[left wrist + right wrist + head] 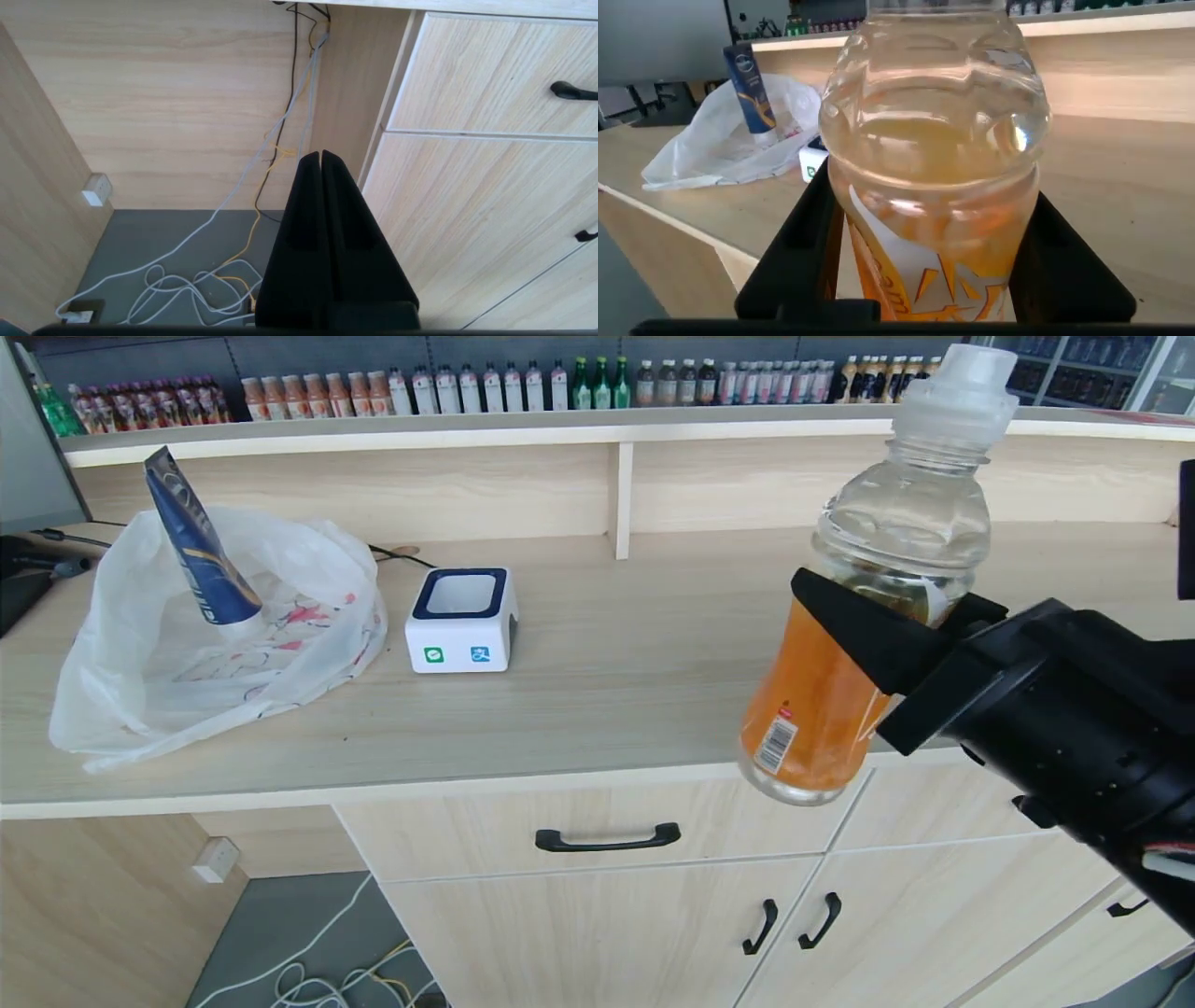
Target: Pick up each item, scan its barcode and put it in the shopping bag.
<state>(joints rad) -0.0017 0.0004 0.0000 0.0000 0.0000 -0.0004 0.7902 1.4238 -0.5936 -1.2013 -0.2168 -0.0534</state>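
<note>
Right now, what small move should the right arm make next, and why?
Probably carry the orange drink bottle left toward the scanner: the right gripper holds it above the counter edge, well apart from the scanner.

- bottle (822,700): clear top, orange label, white barcode
- bag (140,681): white, pink-red print
- tube (201,555): dark blue, gold stripe
- scanner (462,621): white, navy rim
- desk (607,691): pale woodgrain

Orange-drink bottle (822,709) aloft, tilted; blue tube (196,546) leaning in shopping bag (121,700).
</note>
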